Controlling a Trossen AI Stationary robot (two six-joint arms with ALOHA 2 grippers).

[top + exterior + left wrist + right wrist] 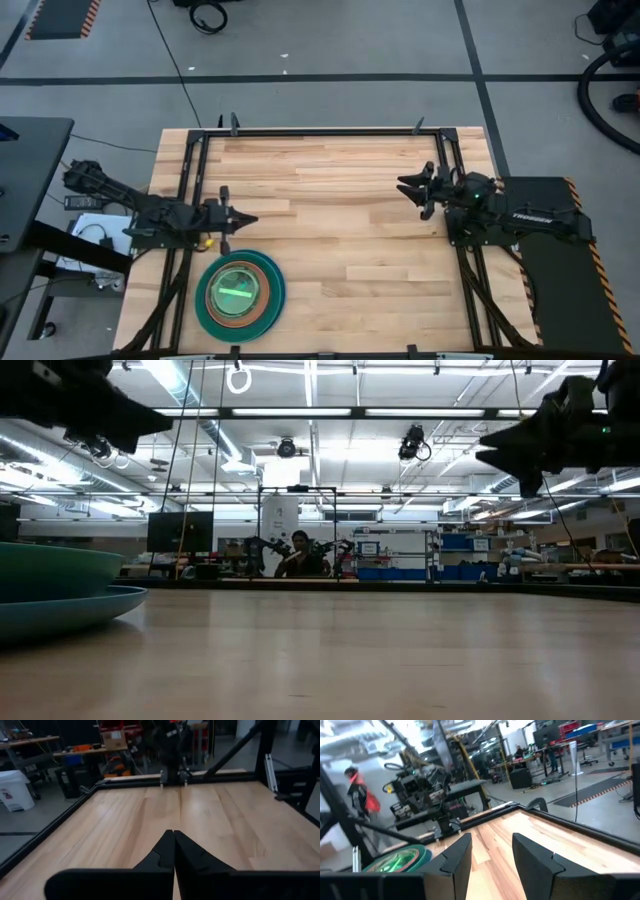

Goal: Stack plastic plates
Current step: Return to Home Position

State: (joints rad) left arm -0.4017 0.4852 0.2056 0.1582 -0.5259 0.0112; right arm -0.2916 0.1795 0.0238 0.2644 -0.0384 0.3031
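Note:
The plastic plates point(240, 292) lie in one nested stack near the table's near left corner: a blue and a teal large plate at the bottom, a terracotta-brown one and a lime green one on top. The stack also shows in the low view point(60, 595) and the right wrist view point(397, 860). My left gripper point(248, 220) hovers just beyond the stack toward the far edge, shut and empty point(173, 837). My right gripper point(408, 187) hovers at the table's right side, open and empty point(492, 845).
A black metal frame point(320, 131) runs along the table's edges. A person point(300, 555) stands in the room beyond the far edge, and another person point(357, 792) shows in the right wrist view.

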